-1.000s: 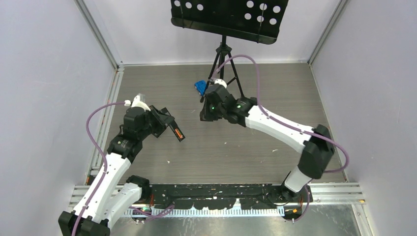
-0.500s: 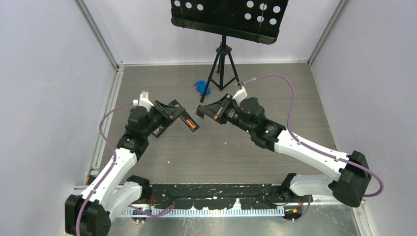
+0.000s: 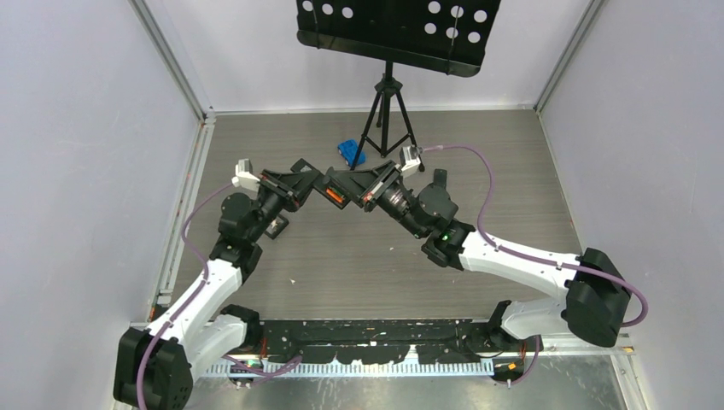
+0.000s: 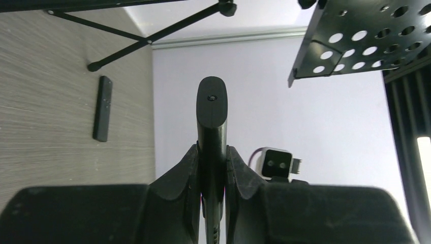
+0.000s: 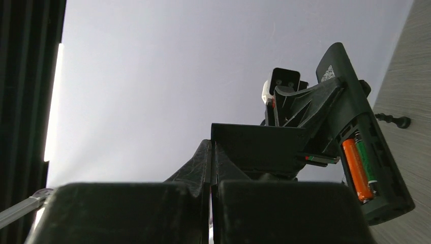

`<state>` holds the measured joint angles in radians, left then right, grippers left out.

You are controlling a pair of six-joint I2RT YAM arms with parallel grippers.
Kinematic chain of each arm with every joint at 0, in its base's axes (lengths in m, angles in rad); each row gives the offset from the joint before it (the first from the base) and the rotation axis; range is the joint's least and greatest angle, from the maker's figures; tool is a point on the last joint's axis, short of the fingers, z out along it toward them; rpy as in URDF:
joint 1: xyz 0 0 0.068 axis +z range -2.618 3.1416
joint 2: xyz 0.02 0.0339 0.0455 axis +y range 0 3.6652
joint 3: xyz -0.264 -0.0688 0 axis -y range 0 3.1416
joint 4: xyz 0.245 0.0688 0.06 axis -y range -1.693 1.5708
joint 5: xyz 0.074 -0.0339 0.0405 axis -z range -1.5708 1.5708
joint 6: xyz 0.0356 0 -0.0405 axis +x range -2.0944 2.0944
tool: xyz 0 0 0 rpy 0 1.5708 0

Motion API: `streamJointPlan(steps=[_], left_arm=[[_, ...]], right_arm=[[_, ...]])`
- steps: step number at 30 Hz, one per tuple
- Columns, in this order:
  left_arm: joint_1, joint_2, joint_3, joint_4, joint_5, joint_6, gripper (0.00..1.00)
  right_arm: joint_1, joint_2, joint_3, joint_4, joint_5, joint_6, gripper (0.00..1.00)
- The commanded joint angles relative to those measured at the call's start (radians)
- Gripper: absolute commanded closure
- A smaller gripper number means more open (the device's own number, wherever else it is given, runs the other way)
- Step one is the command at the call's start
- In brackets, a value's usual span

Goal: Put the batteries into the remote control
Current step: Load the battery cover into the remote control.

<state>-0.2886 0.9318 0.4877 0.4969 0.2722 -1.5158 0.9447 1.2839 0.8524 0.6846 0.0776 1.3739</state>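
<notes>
Currently left tool (image 4: 212,155) clamps the remote (image 4: 212,101) edge-on above the worktop (image 3: 384,256), batteries (image 5: 358,168) in its open bay, right tool (image 5: 212,148) pinching a thin black cover (image 5: 254,146) alongside; a skewed approach could knock them loose.

A: Is the remote (image 4: 212,114) showing whole?
B: No. The left gripper (image 4: 212,151) is covering its near end with its jaws, and the bottom edge is cutting it off.
A: And from above?
B: Both grippers are hiding most of it.
A: Is the right gripper (image 5: 211,146) pinching anything?
B: Its own jaws are blocking that, so I'm failing to tell.
</notes>
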Motion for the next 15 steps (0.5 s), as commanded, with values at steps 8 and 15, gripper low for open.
streamJointPlan(steps=[8,15], left_arm=[[-0.006,-0.045,-0.027,0.150,-0.025,-0.118,1.00],[-0.005,-0.029,-0.030,0.181,-0.018,-0.126,1.00]], right_arm=[[0.029,0.027,0.007,0.163,0.147,0.091,1.00],[0.032,0.067,0.005,0.174,0.162,0.151,1.00]])
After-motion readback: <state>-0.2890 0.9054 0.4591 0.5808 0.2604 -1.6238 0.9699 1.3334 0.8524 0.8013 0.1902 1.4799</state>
